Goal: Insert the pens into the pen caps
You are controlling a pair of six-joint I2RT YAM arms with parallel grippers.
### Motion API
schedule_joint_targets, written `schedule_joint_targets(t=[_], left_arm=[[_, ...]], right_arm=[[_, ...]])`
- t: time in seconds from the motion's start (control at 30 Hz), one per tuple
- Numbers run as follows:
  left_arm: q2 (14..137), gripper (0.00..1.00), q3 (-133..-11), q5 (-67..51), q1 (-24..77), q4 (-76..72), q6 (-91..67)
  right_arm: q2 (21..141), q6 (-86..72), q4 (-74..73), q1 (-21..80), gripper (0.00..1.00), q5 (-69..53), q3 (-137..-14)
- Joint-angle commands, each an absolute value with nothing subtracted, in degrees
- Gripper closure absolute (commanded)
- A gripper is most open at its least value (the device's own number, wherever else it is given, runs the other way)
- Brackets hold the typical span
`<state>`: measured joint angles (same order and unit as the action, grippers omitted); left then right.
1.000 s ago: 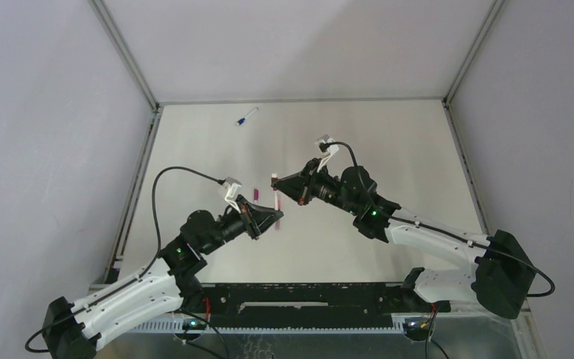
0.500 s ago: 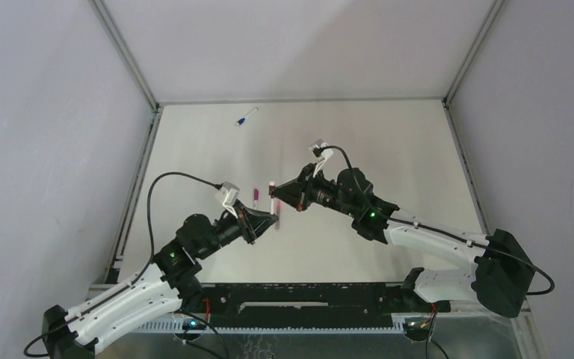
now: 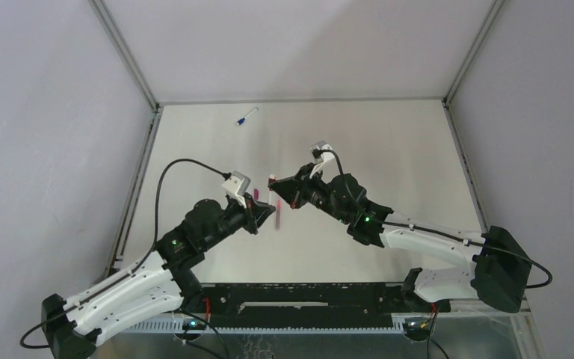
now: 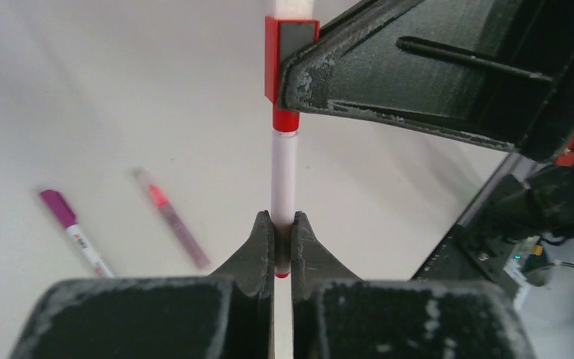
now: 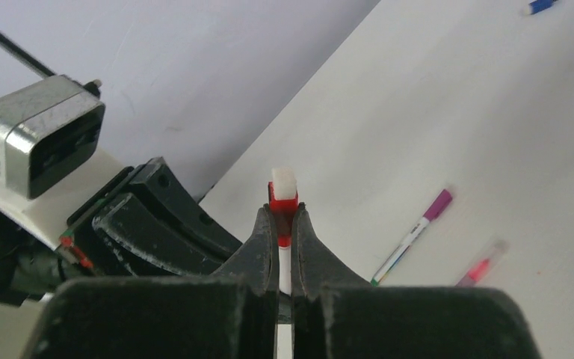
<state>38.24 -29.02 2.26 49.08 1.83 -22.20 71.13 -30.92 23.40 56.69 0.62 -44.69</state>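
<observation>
Above the middle of the pale white table, the two arms meet tip to tip. The left gripper is clenched tight on the lower end of a thin white-barrelled marker pen, holding it up off the tabletop. Right at the other end, the right gripper is squeezed onto a short red plastic cap. That cap sits over the pen's upper end, pen and cap in one straight line. Whether it is pushed fully home, I cannot tell.

Down on the table beside them lie two more. One is a slim white pen with a magenta-purple cap. Near it is a pinkish-red pen, the two apart and roughly parallel. Near the back edge rests a white pen with a blue cap, well apart from everything else.
</observation>
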Motion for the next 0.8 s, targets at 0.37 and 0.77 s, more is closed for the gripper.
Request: schedule_joint_targets(t=[0.37, 0.77], left_arm=[[42.31, 1.0, -42.54, 15.8, 47.43, -8.43, -14.14], [44.78, 1.0, -46.74, -8.67, 39.74, -16.2, -13.74]], right_arm=[[77.05, -36.98, 12.01, 66.27, 1.0, 1.2, -44.12], [82.26, -34.69, 15.03, 66.97, 1.0, -11.17, -42.74]])
